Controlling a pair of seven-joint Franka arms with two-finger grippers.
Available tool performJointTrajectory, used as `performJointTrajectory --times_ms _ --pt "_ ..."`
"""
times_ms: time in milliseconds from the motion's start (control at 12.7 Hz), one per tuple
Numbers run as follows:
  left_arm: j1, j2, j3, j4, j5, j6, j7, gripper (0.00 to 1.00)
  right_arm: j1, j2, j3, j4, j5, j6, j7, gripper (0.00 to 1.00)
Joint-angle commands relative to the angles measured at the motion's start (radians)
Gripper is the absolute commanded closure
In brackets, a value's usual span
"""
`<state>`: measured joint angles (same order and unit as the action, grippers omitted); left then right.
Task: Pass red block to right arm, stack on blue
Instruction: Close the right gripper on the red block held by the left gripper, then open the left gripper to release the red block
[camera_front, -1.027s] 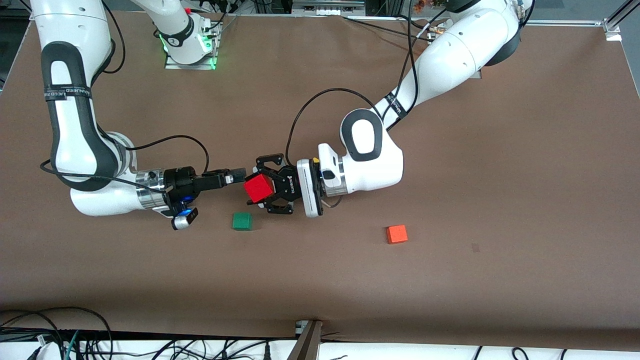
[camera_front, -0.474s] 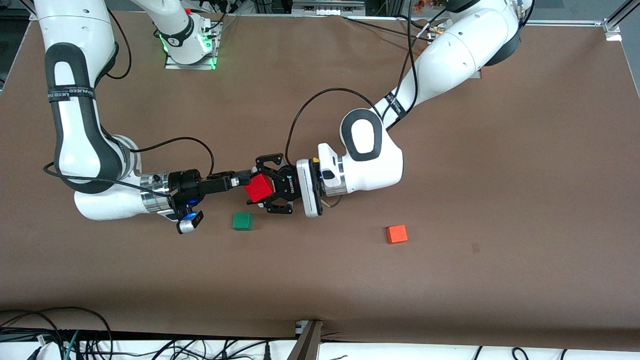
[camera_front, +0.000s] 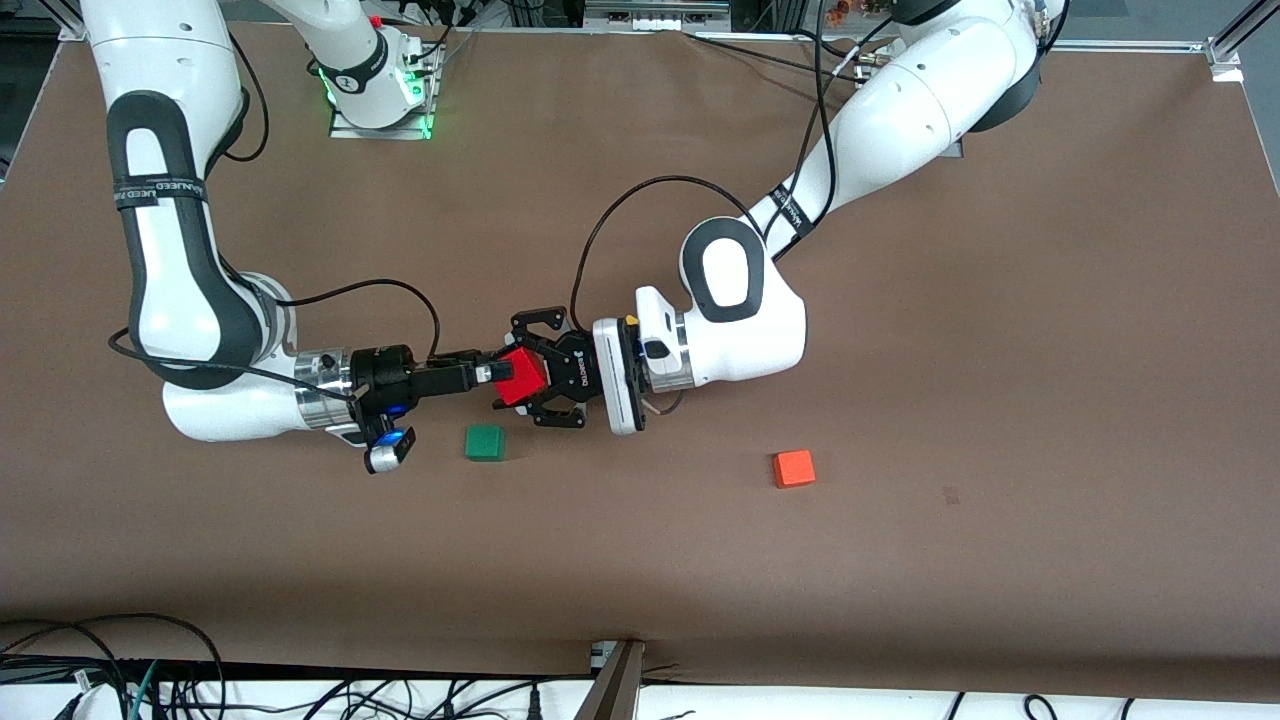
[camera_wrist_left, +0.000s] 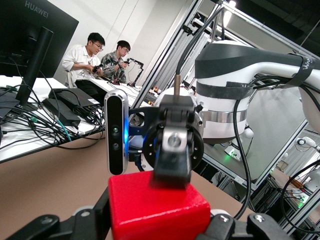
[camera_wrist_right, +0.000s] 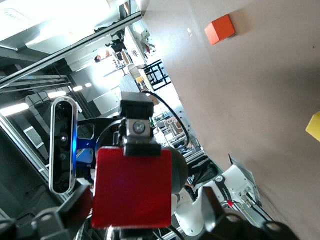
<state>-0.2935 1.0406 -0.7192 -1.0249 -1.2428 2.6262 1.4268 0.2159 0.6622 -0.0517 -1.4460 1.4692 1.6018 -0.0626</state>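
The red block (camera_front: 528, 380) is held above the middle of the table, shut in my left gripper (camera_front: 515, 378), the black claw. In the left wrist view the block (camera_wrist_left: 155, 210) fills the bottom between the claw's fingers. My right gripper (camera_front: 495, 372), slim and black, is level with the block, open, with one finger over its top (camera_wrist_left: 172, 170). In the right wrist view the block (camera_wrist_right: 132, 185) sits between my right gripper's spread fingers (camera_wrist_right: 212, 200), with a gap on one side. The blue cube is out of view.
A green cube (camera_front: 485, 442) lies on the table just nearer the front camera than the two grippers. An orange cube (camera_front: 794, 468) lies toward the left arm's end and also shows in the right wrist view (camera_wrist_right: 220, 29). A yellow object (camera_wrist_right: 314, 127) shows at that view's edge.
My right gripper has moved toward the left arm's end, from just short of the red block to around it. The left gripper and block have stayed still.
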Motion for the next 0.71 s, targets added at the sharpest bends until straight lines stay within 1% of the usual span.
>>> performJointTrajectory --times_ms 0,79,158,237,632 --pt "-0.013 -0.007 0.01 0.02 -0.023 0.008 -0.002 1.0 0.005 0.017 0.007 0.038 0.017 0.009 0.02 0.54" --pt "-0.015 -0.007 0.01 0.02 -0.023 0.008 -0.003 1.0 0.005 0.017 0.006 0.044 0.017 0.007 0.02 0.79" --pt "-0.015 -0.007 0.01 0.02 -0.023 0.008 -0.002 1.0 0.003 0.017 0.006 0.045 0.017 0.0 0.021 0.96" --pt "-0.015 -0.005 0.01 0.02 -0.023 0.008 -0.002 1.0 0.003 0.016 0.006 0.048 0.017 -0.002 0.021 0.99" --pt "-0.013 -0.005 0.014 0.02 -0.02 0.006 0.0 1.0 -0.003 0.013 0.004 0.052 0.017 -0.003 0.021 0.99"
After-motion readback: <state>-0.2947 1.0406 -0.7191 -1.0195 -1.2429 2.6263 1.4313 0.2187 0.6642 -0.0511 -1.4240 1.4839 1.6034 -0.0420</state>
